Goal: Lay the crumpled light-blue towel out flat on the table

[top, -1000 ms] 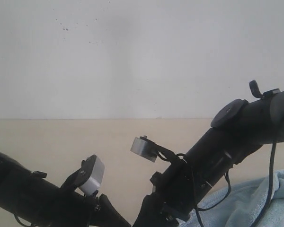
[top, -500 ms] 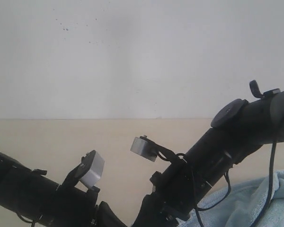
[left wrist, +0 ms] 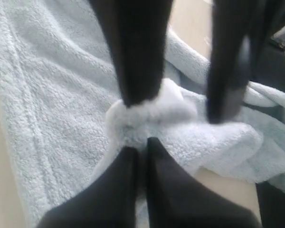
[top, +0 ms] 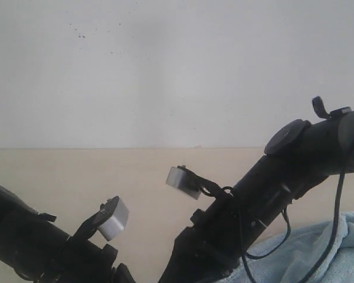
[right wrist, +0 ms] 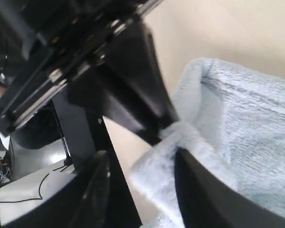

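Note:
The light-blue towel lies rumpled on the beige table; a heap of it shows at the lower right of the exterior view. My left gripper is shut on a bunched fold of the towel. My right gripper stands open right opposite it, and a towel edge lies between its fingers. In the left wrist view the right gripper's fingers come down on the same bunch. Both grippers are below the frame edge in the exterior view.
A plain white wall rises behind the table. Black cables hang from the right arm. The left arm lies low at the left. Past the table's edge, the right wrist view shows a dark stand.
The left arm and the right arm have barely moved. The towel heap has hardly moved.

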Tool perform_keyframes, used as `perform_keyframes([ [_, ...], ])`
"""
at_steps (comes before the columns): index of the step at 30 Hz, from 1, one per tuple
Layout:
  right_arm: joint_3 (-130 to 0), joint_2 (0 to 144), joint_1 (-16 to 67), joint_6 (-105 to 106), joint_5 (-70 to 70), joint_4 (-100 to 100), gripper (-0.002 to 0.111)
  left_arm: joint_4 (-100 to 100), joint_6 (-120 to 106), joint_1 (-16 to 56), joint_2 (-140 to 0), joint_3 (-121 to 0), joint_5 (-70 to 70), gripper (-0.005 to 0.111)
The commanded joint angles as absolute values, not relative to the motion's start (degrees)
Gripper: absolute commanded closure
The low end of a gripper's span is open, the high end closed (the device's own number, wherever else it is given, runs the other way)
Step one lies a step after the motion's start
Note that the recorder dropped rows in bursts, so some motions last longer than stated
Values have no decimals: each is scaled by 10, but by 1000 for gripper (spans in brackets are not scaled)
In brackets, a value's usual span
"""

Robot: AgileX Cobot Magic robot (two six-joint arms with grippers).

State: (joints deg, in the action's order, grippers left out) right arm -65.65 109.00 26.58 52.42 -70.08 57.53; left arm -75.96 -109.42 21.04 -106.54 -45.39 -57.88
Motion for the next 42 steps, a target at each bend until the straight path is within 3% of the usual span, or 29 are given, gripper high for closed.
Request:
perform_keyframes([
  [1,-705,1067,217,421,-700,535,64,-706,-1009,212,-1010,-457,-575,103],
  [7,-779,1031,115,357,-700,531,64,-612,-872,190,-929,-456,-495,103],
  [12,-828,1025,6,271,-700,411,64,-579,-770,153,-878,-454,-481,103],
  [20,-774,1029,-110,131,-659,181,64,-581,-525,118,-833,-454,-461,103],
  [33,-794,1147,-122,158,-596,136,64,-807,-681,118,-836,-410,-383,103],
  [42,-879,1150,-122,92,-569,41,64,-930,-786,118,-875,-410,-438,103],
])
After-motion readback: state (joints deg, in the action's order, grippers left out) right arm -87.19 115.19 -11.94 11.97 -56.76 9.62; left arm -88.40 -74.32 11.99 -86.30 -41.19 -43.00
